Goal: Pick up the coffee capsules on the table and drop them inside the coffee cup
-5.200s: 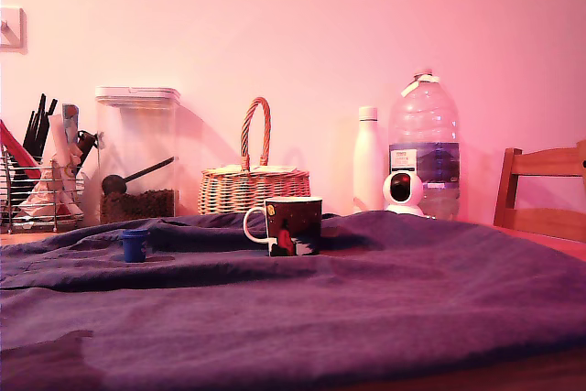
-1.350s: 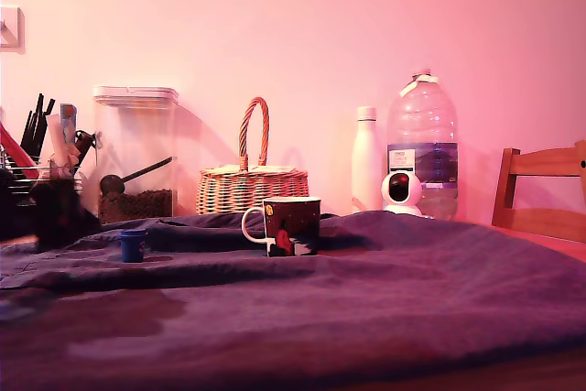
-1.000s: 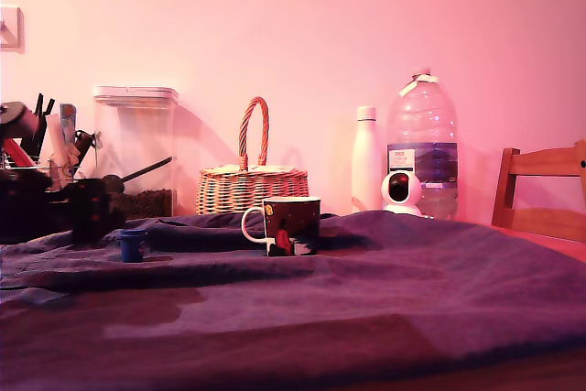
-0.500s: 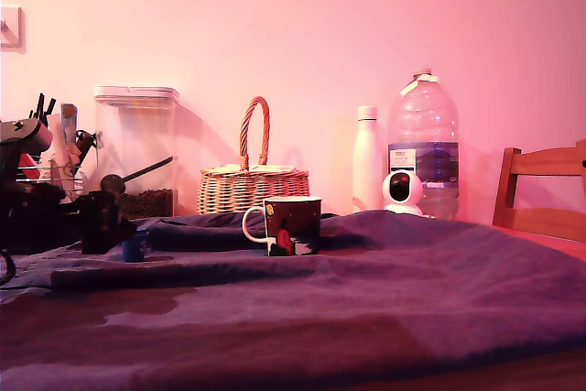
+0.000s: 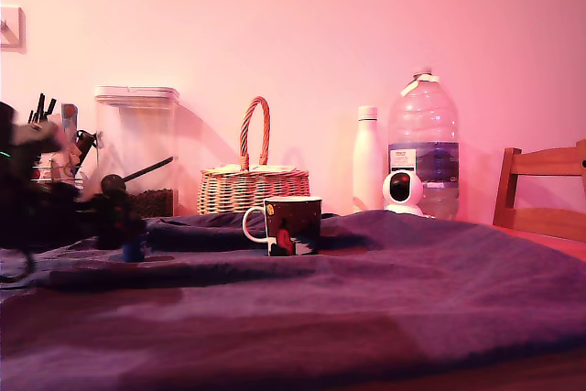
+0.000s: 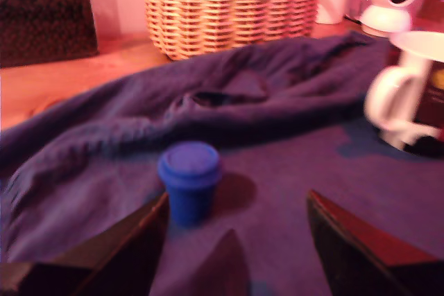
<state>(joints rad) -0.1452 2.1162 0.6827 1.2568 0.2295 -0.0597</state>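
The small dark-blue coffee capsule (image 5: 135,249) stands on the table's wrinkled blue-purple cloth (image 5: 366,299) at the exterior view's left. My dark, motion-blurred gripper (image 5: 117,223) has come right up to it and partly covers it. In the wrist view the gripper (image 6: 237,199) is open. The capsule (image 6: 189,181) stands just ahead of the fingertips, close to one finger (image 6: 121,251) and off the gap's middle. The coffee cup (image 5: 291,226), dark with a white handle and a red figure, stands upright to the capsule's right in the exterior view. Its handle (image 6: 387,102) shows at the wrist view's edge.
Behind the cloth stand a wicker basket (image 5: 254,185), a clear container of coffee beans (image 5: 137,157), a white bottle (image 5: 368,160), a big water bottle (image 5: 423,144) and a small white camera (image 5: 403,191). A wooden chair (image 5: 545,194) is at the exterior view's right, a utensil rack (image 5: 50,148) at its far left.
My arm has come in from the exterior view's left and moved right along the cloth until the gripper reached the capsule. Capsule and cup have not moved.
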